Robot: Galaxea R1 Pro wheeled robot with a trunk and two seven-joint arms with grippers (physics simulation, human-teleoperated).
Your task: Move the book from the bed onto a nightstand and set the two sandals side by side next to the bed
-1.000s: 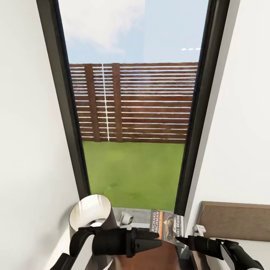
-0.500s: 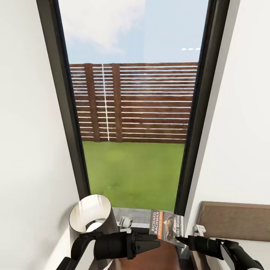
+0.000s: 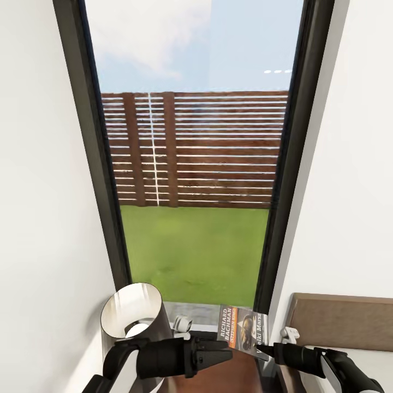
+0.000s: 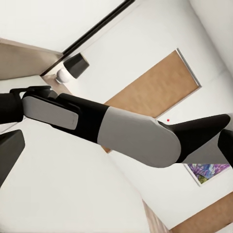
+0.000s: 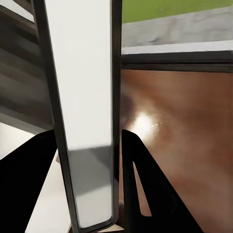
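The right gripper [image 3: 261, 347] is clamped on the lower edge of the book [image 3: 243, 326], holding it upright over the reddish-brown top of the nightstand [image 3: 229, 379], beside the headboard of the bed [image 3: 341, 321]. In the right wrist view the book [image 5: 82, 111] stands edge-on between the dark fingers [image 5: 141, 179], with the glossy nightstand [image 5: 184, 126] top below it. Over the last second the book has not shifted, while the left gripper [image 3: 226, 350] has stayed nearly in place beside the lamp [image 3: 134, 311]; its fingers look drawn together, though I cannot tell for sure. The placement seems close: lowering and release remain. The sandals are yet to be handled
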